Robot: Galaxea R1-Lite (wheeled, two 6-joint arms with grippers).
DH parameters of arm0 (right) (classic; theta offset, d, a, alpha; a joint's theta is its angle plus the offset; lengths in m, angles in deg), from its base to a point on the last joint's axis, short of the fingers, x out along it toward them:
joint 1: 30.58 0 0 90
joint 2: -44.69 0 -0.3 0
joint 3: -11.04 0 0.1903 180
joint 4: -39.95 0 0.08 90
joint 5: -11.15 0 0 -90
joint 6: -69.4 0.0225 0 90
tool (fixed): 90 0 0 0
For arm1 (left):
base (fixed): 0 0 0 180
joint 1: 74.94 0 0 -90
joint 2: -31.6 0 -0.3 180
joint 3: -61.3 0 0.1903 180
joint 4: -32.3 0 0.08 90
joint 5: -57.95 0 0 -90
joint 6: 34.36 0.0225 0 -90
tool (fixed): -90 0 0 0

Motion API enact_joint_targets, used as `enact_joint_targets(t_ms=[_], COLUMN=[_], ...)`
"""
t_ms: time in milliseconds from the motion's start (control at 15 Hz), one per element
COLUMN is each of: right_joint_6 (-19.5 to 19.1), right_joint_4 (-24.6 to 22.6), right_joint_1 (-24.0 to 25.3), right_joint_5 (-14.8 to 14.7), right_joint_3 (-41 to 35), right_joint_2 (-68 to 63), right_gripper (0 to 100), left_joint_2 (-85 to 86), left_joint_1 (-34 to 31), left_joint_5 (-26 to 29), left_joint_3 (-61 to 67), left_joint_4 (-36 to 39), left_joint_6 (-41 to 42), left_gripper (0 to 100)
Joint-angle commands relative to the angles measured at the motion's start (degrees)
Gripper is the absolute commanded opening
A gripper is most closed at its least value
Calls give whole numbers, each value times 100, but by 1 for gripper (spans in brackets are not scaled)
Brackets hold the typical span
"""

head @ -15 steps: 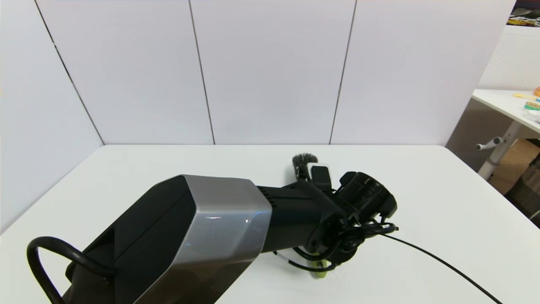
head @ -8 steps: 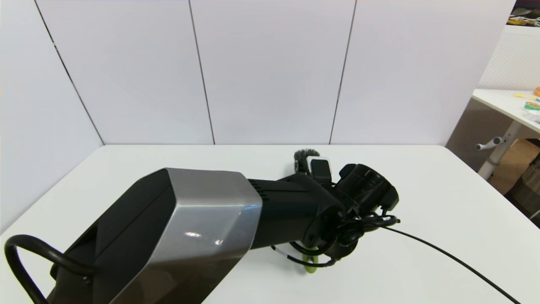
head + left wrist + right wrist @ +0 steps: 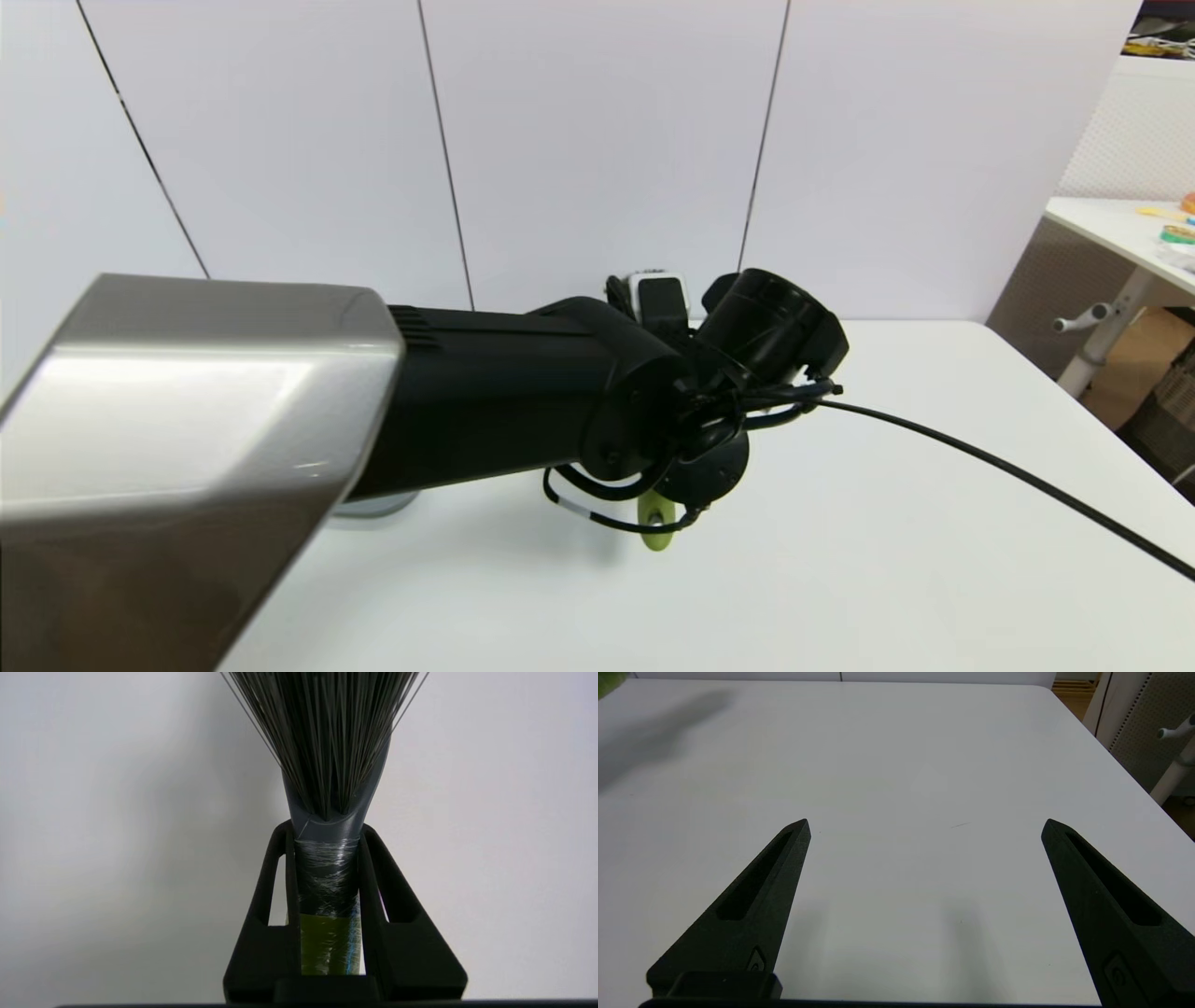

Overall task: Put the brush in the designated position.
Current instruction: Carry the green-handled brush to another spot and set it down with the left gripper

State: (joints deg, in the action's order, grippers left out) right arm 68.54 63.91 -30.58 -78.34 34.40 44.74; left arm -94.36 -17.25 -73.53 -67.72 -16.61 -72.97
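While clamped on the brush [image 3: 328, 826] at its neck band, left end effector [image 3: 327, 835] raised above the tabletop [image 3: 887, 560], lime-green handle end hanging below the wrist. Right end effector [image 3: 924, 826] low over bare tabletop, fingers spread wide, holding nothing.
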Motion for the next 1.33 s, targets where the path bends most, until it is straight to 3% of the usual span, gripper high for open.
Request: enact_joint_targets(t_ms=[67, 267, 533, 800, 1133, 1333], right_joint_6=[-3, -3, -3, -3, -3, -3], right_joint_4=[2, 2, 2, 2, 2, 2], right_joint_1=[0, 0, 0, 0, 0, 0], right_joint_5=[2, 2, 2, 2, 2, 2], right_joint_3=[-9, -9, -9, -9, -9, -9], right_joint_2=[-5, -5, -5, -5, -5, -5], right_gripper=[100, 100, 100, 100, 100, 100], left_joint_2=[1056, 1584, 1804, 2111, 2278, 2252], left_joint_1=[-100, -231, -258, -504, -539, -539], left_joint_5=[-158, -360, -756, -1371, -1547, -1529], left_joint_3=[775, 1284, 1574, 2111, 2409, 2629], left_joint_4=[-21, -21, -109, -1331, -2974, -3440], left_joint_6=[-103, -226, -1712, -3100, -4629, -5491], left_gripper=[0, 0, 0, 0, 0, 0])
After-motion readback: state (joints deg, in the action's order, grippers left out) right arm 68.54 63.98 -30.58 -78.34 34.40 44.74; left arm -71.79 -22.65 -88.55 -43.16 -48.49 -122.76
